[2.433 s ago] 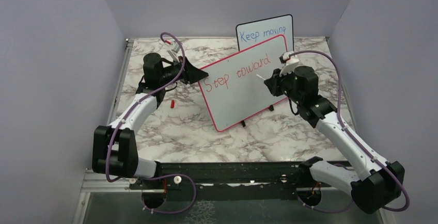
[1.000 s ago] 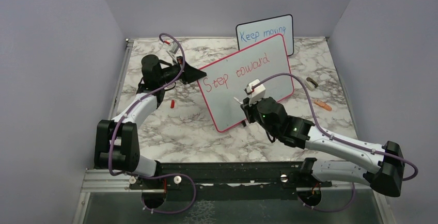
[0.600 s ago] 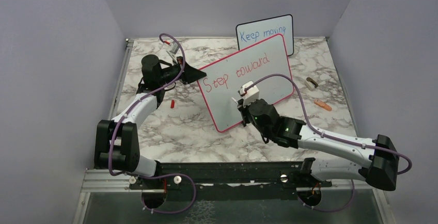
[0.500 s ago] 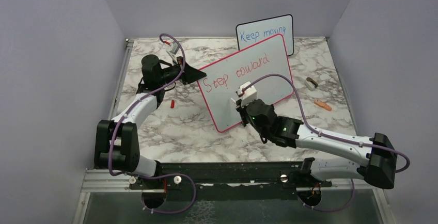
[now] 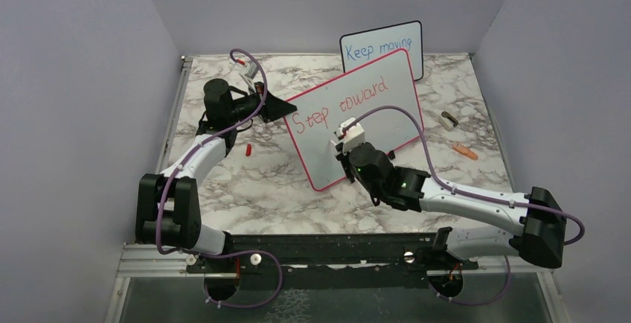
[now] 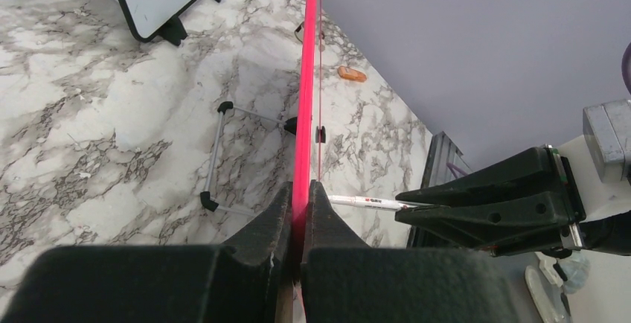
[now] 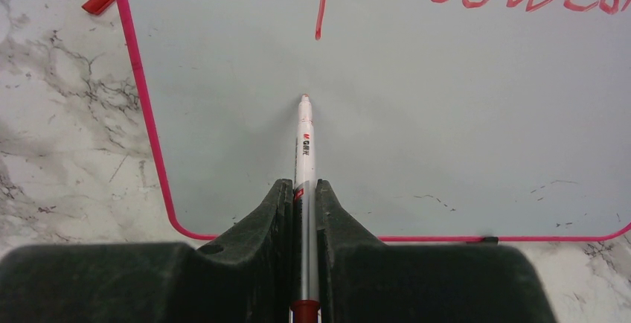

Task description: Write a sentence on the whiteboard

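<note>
Your whiteboard (image 5: 372, 133) stands at the centre of the top view on the marble surface (image 5: 245, 189), its pink frame slanting from centre-left up to upper right. Red words (image 5: 338, 103), "Step toward", run along its upper part. Your left claw (image 6: 301, 189) is closed tight on the board's pink edge, at its left end in the top view. Your right claw (image 7: 303, 185) is clamped around a marker (image 7: 305, 144). The marker's tip sits at the white face just below the "p"; you cannot tell if it touches. A smaller board (image 5: 381, 48) with blue writing stands behind, upper centre. A red cap (image 5: 248, 148) lies left of the whiteboard.
</note>
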Controlling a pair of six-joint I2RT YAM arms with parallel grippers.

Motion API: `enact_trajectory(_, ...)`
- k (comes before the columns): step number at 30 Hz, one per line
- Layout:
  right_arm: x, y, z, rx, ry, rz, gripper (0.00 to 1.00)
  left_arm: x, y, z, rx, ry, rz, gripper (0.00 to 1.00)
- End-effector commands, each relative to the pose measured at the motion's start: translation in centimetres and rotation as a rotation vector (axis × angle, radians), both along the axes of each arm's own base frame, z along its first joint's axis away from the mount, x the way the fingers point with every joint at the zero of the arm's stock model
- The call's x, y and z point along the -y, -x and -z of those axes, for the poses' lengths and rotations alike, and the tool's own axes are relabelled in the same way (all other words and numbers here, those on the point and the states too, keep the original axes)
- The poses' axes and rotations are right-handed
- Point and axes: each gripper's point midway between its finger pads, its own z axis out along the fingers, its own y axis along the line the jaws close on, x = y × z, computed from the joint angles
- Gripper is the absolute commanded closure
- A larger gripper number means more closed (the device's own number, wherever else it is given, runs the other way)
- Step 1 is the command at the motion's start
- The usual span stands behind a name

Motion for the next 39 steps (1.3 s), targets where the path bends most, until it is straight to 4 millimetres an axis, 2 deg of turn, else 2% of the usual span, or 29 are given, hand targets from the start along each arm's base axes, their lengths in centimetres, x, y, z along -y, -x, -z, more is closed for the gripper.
enact_trajectory(1, -0.9, -0.7, -1.9, 0.042, -0.037, 0.014, 1.00, -0.5, 0.0, 1.2, -0.050, -0.021, -0.018, 1.00)
enact_trajectory(17, -1.3, -1.1, -1.2, 0.035, -0.009, 0.031, 1.00, -0.5, 0.0, 1.2, -0.048, -0.024, -0.011, 1.00)
enact_trajectory(20, -1.8, -1.3, -1.9, 0.050, -0.042, 0.026, 1.00, -0.4, 0.1, 1.2, -0.048, -0.024, -0.008, 1.00)
enact_trajectory(27, -2.6, -1.1, -2.3, 0.049, -0.051, -0.014, 1.00, -0.4, 0.1, 1.1, -0.044, -0.024, -0.005, 1.00)
enact_trajectory(39, -2.6, 0.3, -0.2, -0.039, 0.013, -0.077, 1.00, -0.5, 0.1, 1.1, -0.044, -0.024, -0.008, 1.00)
